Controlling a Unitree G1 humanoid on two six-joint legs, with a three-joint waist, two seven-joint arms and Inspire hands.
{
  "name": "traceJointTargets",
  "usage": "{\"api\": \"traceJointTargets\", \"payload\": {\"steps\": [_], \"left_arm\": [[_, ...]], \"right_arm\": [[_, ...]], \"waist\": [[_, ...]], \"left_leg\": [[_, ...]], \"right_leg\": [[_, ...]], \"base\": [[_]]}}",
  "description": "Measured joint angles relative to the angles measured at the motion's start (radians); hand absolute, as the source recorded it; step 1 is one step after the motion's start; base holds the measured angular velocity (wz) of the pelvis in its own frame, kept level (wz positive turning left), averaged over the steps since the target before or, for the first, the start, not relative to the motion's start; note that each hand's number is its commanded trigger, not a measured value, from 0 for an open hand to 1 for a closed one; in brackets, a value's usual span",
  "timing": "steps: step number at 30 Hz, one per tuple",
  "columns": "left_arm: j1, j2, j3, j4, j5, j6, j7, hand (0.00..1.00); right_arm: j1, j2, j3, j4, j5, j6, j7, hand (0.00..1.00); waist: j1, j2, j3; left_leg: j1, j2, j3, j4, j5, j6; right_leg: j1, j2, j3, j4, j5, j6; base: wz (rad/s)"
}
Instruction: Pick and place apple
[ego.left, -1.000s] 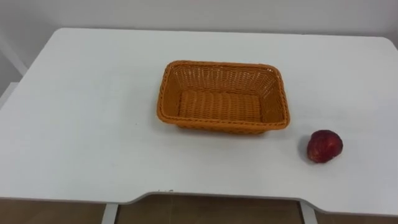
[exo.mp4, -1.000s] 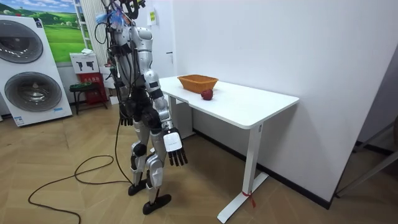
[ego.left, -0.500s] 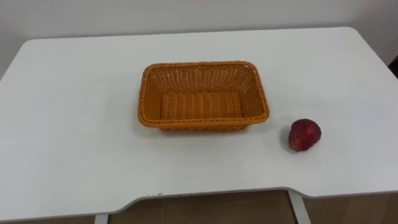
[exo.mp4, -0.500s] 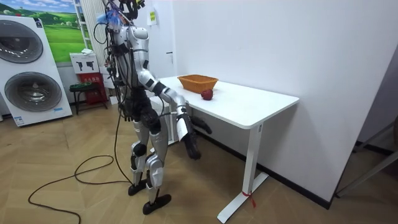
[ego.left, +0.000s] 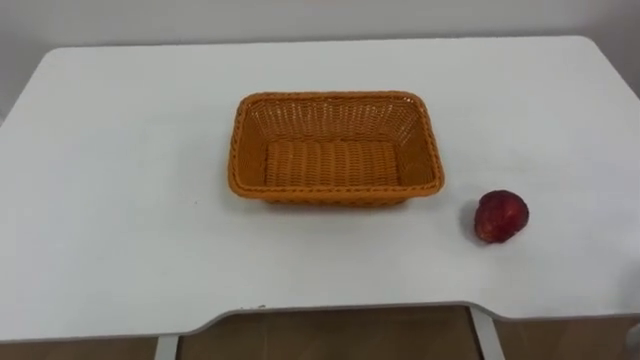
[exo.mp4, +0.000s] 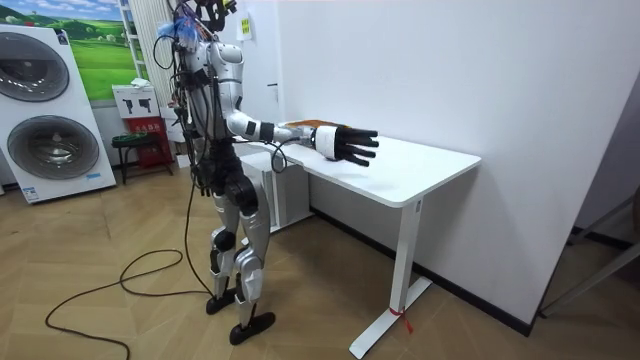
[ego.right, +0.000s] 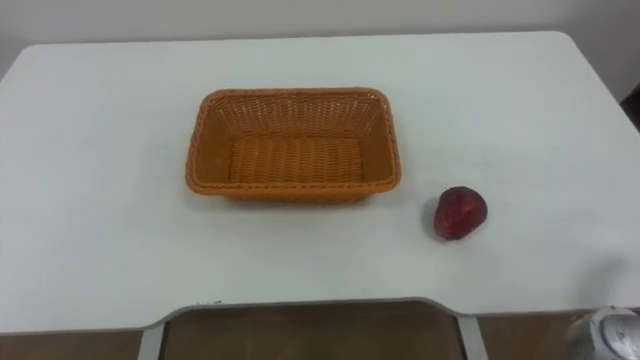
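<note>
- Left eye view: the apple (ego.left: 501, 216) sits on the white table (ego.left: 120, 210) at the right of the frame, a little below mid-height. It lies apart from the empty wicker basket (ego.left: 336, 196) at centre, off the basket's lower right corner.
- Handling, as I judge it: the apple looks firm, round and smooth-skinned. It should be light enough for one hand, but it could roll if nudged and bruise if dropped. The safest hold looks like fingers and thumb wrapped round its widest part from above.
- Right eye view: same layout, apple right of centre with bare tabletop all round it, so there is room for fingers on every side.
- Room view: the robot stands at the table's long front side with its right arm stretched out level over the top. The right hand (exo.mp4: 345, 143), just above frame centre, has its fingers straight and spread and holds nothing. The left hand (exo.mp4: 204, 182) seems to hang by the hip, and I cannot tell its state.
- The eye views give the apple-to-basket gap. The room view gives the reach and the spread hand, which stands in front of the apple's spot, so its height over the fruit is unclear.
</note>
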Motion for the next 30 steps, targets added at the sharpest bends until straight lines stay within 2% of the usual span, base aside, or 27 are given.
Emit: {"api": "traceJointTargets", "payload": {"steps": [7,11,16,23,30], "left_arm": [[0.007,-0.001,-0.037,-0.019,-0.001,-0.009,-0.012,0.00],[0.005,0.001,-0.037,-0.018,-0.002,-0.026,-0.025,0.00],[0.008,0.002,-0.041,-0.015,-0.002,-0.026,-0.030,0.00],[0.014,0.000,-0.041,-0.012,-0.001,-0.024,-0.050,0.00],[0.016,0.000,-0.057,-0.011,0.000,-0.024,-0.073,0.00]], "right_arm": [[0.001,-0.001,0.136,-0.042,-0.061,-0.002,0.126,0.00],[0.008,-0.001,0.213,-0.036,-0.077,-0.002,0.213,0.00],[0.010,-0.001,0.279,-0.032,-0.087,-0.002,0.298,0.00],[0.010,-0.001,0.310,-0.032,-0.095,-0.002,0.397,0.00],[0.010,-0.001,0.310,-0.032,-0.109,-0.002,0.436,0.00]], "waist": [[0.012,-0.002,0.0015],[0.032,0.007,0.0062],[0.039,0.012,0.0041],[0.041,0.007,0.0006],[0.039,-0.001,-0.0047]], "left_leg": [[0.001,-0.001,0.004,-0.002,0.000,0.000],[0.003,0.001,0.011,-0.003,0.000,0.000],[0.004,0.003,0.010,-0.006,0.000,0.000],[0.004,0.003,0.010,-0.007,0.000,0.000],[0.006,0.003,0.010,-0.005,0.000,0.000]], "right_leg": [[-0.001,0.000,0.003,0.001,0.000,0.000],[-0.002,0.000,0.005,0.001,0.000,0.000],[-0.001,0.002,0.002,0.000,0.000,0.000],[0.000,0.000,-0.012,0.000,0.000,0.000],[0.006,0.000,-0.012,-0.001,0.000,0.000]], "base": [[-0.02],[-0.04],[0.00],[0.00],[0.00]]}}
